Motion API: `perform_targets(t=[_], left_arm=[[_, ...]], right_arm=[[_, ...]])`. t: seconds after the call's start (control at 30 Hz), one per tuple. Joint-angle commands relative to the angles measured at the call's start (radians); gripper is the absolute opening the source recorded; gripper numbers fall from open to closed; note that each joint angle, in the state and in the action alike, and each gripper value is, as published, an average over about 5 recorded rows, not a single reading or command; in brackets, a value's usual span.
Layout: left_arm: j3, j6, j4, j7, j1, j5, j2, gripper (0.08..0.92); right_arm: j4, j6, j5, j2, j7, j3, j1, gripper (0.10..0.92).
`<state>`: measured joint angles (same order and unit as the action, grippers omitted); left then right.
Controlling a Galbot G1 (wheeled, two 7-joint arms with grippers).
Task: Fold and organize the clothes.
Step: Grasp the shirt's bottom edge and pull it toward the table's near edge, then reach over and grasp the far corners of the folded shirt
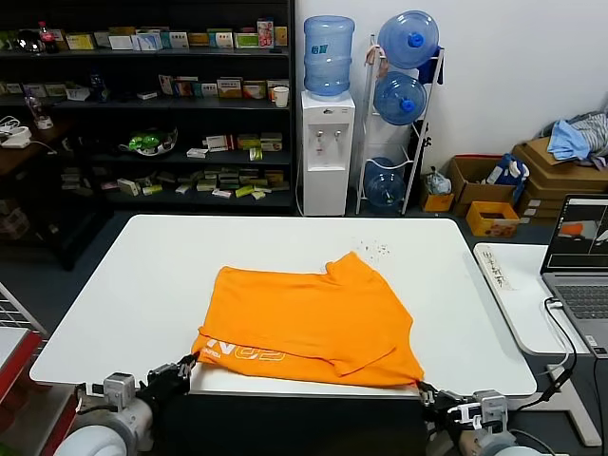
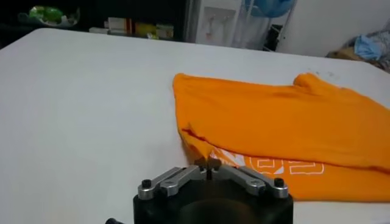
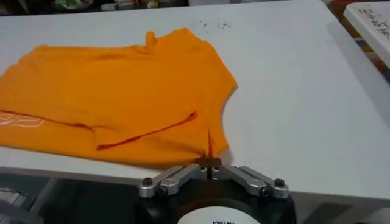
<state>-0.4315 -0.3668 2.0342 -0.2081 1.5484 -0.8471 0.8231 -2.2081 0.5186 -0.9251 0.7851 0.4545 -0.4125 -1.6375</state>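
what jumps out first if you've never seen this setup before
A bright orange T-shirt lies partly folded on the white table, white lettering along its near edge. The left gripper and the right gripper sit at the table's near edge, one at each near corner of the shirt, fingers together.

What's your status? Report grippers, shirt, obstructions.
Left gripper shut on orange T-shirt at its near left corner. Right gripper at near right corner, fingers together on the hem. Shirt partly folded on white table. Nothing in the way.
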Motion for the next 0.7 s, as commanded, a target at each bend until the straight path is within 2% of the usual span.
perform_targets(t=[0.03, 0.27, 0.4, 0.5, 0.63, 0.7], left_arm=[[-0.057, -0.039, 0.109, -0.048, 0.100, -0.006, -0.030, 0.141], [-0.090, -0.071, 0.092, -0.068, -0.050, -0.086, -0.123, 0.341], [-0.049, -0.026, -0.008, 0.010, -0.181, -0.092, -0.162, 0.454], [0.051, 0.057, -0.176, 0.085, -0.383, -0.064, -0.123, 0.540], [0.215, 0.112, -0.454, 0.142, -0.693, -0.025, 0.004, 0.653], [0.277, 0.117, -0.548, 0.163, -0.783, -0.023, 0.053, 0.713]], right_arm=[[-0.061, 0.002, 0.061, -0.034, 0.034, -0.043, -0.027, 0.232], [-0.067, -0.036, 0.044, -0.101, -0.005, -0.047, 0.186, 0.431], [0.080, -0.074, 0.026, -0.065, -0.045, 0.056, 0.458, 0.553], [0.280, -0.109, 0.033, 0.039, -0.071, 0.204, 0.721, 0.639], [0.561, -0.114, 0.074, 0.204, -0.087, 0.349, 0.982, 0.751], [0.669, -0.103, 0.100, 0.280, -0.093, 0.386, 1.052, 0.794]])
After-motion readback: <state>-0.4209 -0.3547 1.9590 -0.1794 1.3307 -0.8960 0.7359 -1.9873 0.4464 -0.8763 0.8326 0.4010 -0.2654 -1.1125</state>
